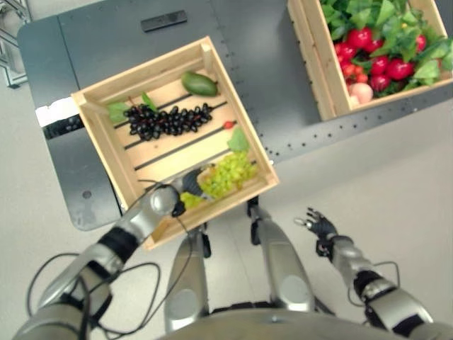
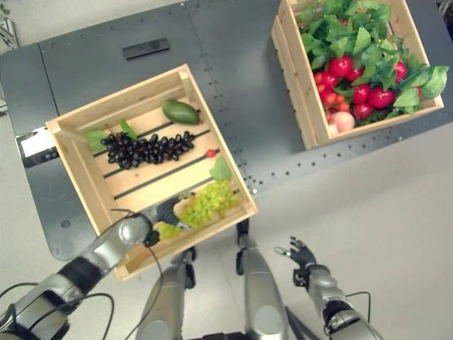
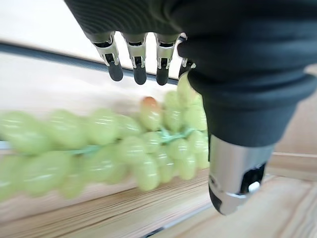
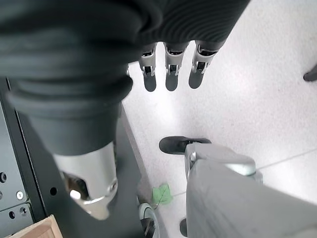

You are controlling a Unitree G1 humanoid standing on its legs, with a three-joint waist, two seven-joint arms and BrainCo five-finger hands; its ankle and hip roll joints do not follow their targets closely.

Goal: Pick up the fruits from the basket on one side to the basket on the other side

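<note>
Green grapes (image 1: 228, 173) lie in the near corner of a shallow wooden crate (image 1: 95, 100) on the dark desk (image 1: 269, 78) in the left eye view, beside black grapes (image 1: 166, 120), an avocado (image 1: 199, 83) and a small red fruit (image 1: 228, 125). The left robot hand (image 1: 190, 185) reaches into that crate at the green grapes. A second crate (image 1: 306, 42) further right holds red fruit and leaves. The right robot hand (image 1: 318, 225) hangs over the floor. In the left wrist view, the fingers (image 3: 140, 60) are straight above the grapes, holding nothing. In the right wrist view, the right fingers (image 4: 171, 72) hang relaxed and empty.
</note>
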